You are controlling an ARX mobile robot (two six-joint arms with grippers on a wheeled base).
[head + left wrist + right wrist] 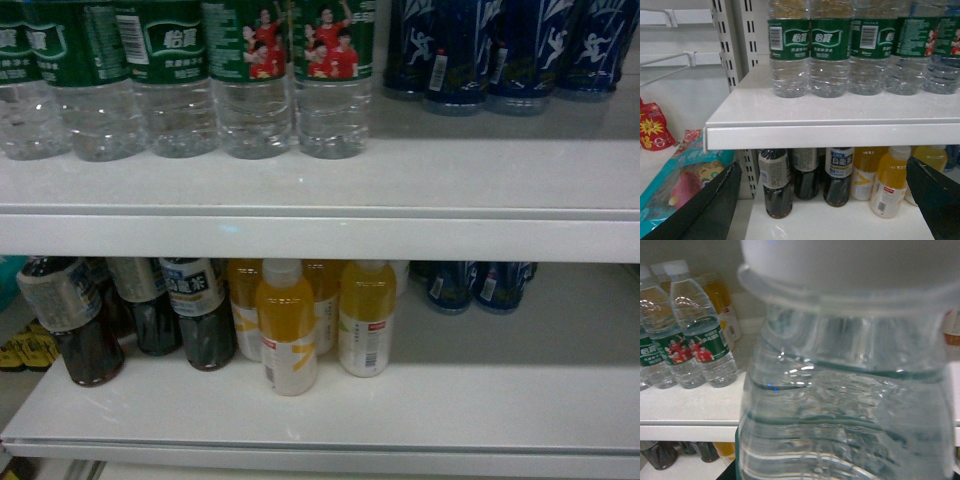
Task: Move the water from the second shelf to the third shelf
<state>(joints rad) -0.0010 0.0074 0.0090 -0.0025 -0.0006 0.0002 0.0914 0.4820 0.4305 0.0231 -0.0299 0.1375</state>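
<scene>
Right up against the right wrist camera, a water bottle [850, 405] fills the view, cap to shoulder; the right gripper itself is out of sight, so its grip can't be told. Along the upper shelf [330, 185] toward its left end stands the row of green-labelled water bottles [180, 75]. The left gripper [825, 200] hangs wide open before the lower shelf [400, 410].

Left gripper spread wide; right gripper unseen.
The black left gripper fingers [700, 210] sit at the lower corners of the left wrist frame, well apart.
</scene>
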